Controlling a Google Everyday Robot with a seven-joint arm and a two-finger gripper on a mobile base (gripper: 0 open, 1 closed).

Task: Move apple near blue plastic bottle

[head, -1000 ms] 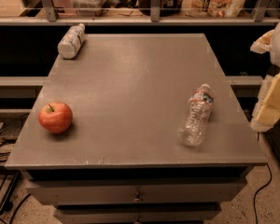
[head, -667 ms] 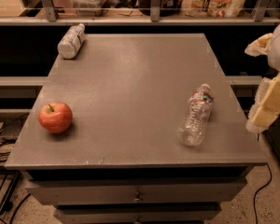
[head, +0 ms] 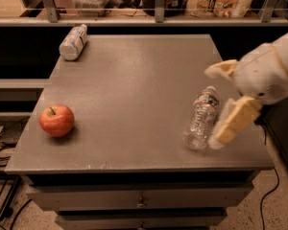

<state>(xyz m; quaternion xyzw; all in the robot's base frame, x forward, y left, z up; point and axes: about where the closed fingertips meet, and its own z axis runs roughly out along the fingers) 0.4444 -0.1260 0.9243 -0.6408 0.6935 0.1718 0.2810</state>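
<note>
The apple (head: 56, 120) sits on the table (head: 144, 80) near the front left edge, stem up; well to the right of the apple, past the clear bottle (head: 201, 123) lying between them, hangs the gripper (head: 220, 105), its fingers spread apart and holding nothing. So the apple lies far to the left of the fingers; being round, it has no long axis to match; behind the apple, well apart, the blue plastic bottle (head: 73, 43) lies on its side.
</note>
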